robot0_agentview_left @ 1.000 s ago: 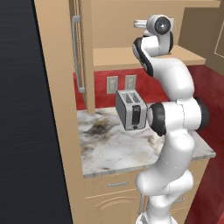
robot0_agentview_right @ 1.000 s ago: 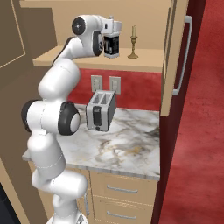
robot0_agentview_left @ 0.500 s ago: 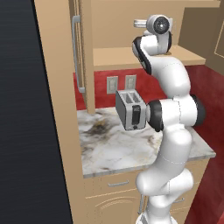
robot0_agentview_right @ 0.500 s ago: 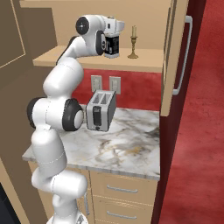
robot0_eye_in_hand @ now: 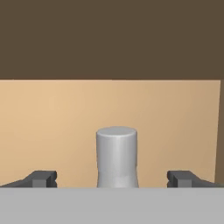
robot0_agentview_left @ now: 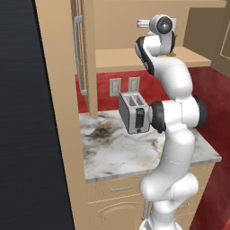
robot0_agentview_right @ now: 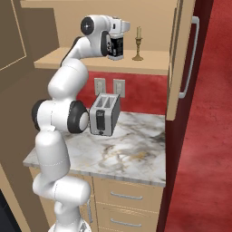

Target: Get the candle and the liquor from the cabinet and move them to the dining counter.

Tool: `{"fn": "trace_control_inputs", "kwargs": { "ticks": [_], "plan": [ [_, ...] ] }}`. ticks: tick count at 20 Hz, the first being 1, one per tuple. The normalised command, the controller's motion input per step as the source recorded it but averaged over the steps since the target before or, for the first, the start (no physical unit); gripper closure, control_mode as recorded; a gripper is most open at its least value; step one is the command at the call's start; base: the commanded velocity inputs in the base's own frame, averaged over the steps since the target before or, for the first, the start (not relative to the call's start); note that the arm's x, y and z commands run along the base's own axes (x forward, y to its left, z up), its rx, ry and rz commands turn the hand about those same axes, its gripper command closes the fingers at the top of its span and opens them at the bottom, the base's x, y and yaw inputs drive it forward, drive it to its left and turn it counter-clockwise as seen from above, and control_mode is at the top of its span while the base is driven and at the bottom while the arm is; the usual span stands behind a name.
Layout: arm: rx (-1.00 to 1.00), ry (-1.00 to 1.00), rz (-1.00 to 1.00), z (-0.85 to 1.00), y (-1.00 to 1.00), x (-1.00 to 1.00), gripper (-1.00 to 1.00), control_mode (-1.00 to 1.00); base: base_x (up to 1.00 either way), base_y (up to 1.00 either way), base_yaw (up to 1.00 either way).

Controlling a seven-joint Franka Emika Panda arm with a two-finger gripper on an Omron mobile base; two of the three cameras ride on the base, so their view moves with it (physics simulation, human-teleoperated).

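The liquor (robot0_eye_in_hand: 116, 156) stands upright on the cabinet (robot0_agentview_right: 149, 59) shelf, its pale neck between the spread pincer (robot0_eye_in_hand: 113, 178) tips, untouched: lined up for a grasp, I judge. The candle (robot0_agentview_right: 138, 44) waits just beside, upright.

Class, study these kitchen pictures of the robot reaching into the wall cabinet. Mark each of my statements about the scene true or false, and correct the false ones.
1. The candle stands upright on the cabinet shelf. True.
2. The gripper is shut. False: its fingertips stand wide apart on either side of a pale bottle neck, which seems to be the liquor.
3. The toaster sits on the marble worktop below the shelf. True.
4. The candle is lying on the worktop beside the toaster. False: it is up on the shelf.
5. The cabinet door is closed. False: it is swung open.
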Motion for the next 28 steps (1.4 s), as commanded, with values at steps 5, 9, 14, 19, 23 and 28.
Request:
{"fn": "trace_control_inputs", "kwargs": {
  "ticks": [5, 9, 14, 19, 23, 28],
  "plan": [
    [0.0, 0.0, 0.0, 0.0, -0.01, 0.0, 1.0, -1.0, 0.0, 0.0, 0.0],
    [0.0, 0.0, 0.0, 0.0, 0.0, 0.0, 1.0, -1.0, 0.0, 0.0, 0.0],
    [0.0, 0.01, 0.0, 0.0, 0.0, 0.01, 1.0, -1.0, 0.0, 0.0, 0.0],
    [0.0, 0.0, 0.0, 0.0, 0.0, 0.0, 1.0, -1.0, 0.0, 0.0, 0.0],
    [0.0, 0.0, 0.0, 0.0, 0.0, 0.0, 1.0, -1.0, 0.0, 0.0, 0.0],
    [0.0, 0.0, 0.0, 0.0, 0.0, 0.0, 1.0, -1.0, 0.0, 0.0, 0.0]
  ]
}}
